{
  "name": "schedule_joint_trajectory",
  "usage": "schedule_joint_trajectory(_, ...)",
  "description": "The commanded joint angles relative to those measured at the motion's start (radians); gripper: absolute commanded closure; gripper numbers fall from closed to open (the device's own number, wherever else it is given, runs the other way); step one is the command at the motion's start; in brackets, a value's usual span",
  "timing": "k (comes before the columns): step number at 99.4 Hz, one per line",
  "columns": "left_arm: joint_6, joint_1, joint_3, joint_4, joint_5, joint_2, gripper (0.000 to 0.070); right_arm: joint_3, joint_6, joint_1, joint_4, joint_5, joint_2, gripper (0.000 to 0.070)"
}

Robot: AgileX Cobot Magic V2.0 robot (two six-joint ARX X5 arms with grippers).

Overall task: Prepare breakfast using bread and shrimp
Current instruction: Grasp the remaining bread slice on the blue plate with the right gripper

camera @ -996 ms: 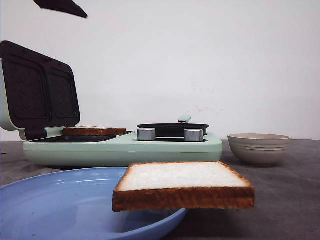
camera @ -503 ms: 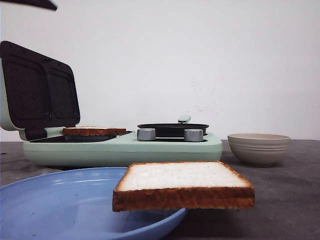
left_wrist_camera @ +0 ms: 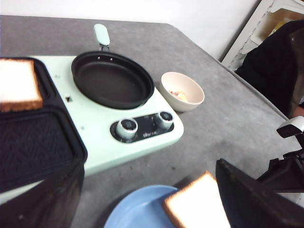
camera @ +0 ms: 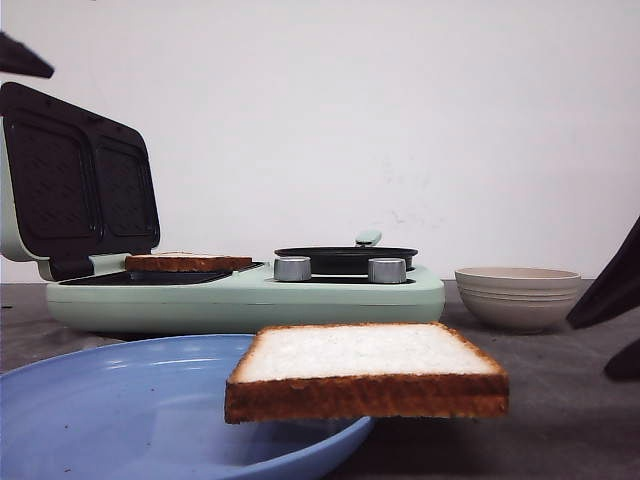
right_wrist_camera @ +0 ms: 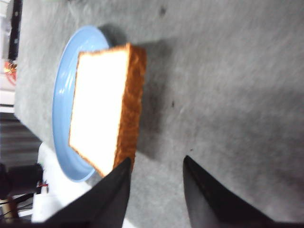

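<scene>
One slice of bread [camera: 366, 368] lies across the right rim of the blue plate [camera: 120, 400], overhanging the table. In the right wrist view that bread [right_wrist_camera: 102, 107] rests on the plate [right_wrist_camera: 61, 80], and my right gripper [right_wrist_camera: 156, 161] is open, one fingertip [right_wrist_camera: 124, 164] close beside the crust corner. A second bread slice [camera: 187, 262] lies on the open sandwich maker's lower plate [left_wrist_camera: 18, 83]. My left gripper [left_wrist_camera: 149, 183] hangs open high above the plate and holds nothing. Small pink and pale pieces, seemingly the shrimp [left_wrist_camera: 181, 95], sit in the beige bowl [left_wrist_camera: 182, 90].
The mint-green breakfast maker [camera: 250, 295] stands behind the plate, with its waffled lid [camera: 78, 185] raised, a black pan [left_wrist_camera: 112, 80] on the right half and two knobs [left_wrist_camera: 128, 127] in front. The beige bowl [camera: 517, 295] is right of it.
At the top of the front view the left arm's dark tip has moved left and slightly down. The right gripper has come into the front view at the right edge. Neither bread slice has moved.
</scene>
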Motion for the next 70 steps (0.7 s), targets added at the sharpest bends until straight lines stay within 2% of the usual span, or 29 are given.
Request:
schedule_joint_trajectory(1, -0.025, -0.001, -0.025, 0.011, -0.021, -0.038, 0.0227, -0.003, 0.058, 0.022, 0.053, -0.016, 0.014, 0.0448)
schedule_joint_trajectory(8, -0.032, -0.001, -0.06, 0.013, -0.051, -0.089, 0.0227, -0.005, 0.084, 0.043, 0.091, -0.017, 0.029, 0.0411)
schedule_joint_trajectory(29, -0.067, -0.001, -0.122, 0.004, -0.177, -0.227, 0.0227, -0.005, 0.108, 0.083, 0.18, -0.016, 0.105, 0.041)
schedule_joint_trajectory(70, -0.048, -0.001, -0.132, -0.068, -0.207, -0.263, 0.0226, -0.005, 0.189, 0.195, 0.464, -0.031, 0.365, 0.0409)
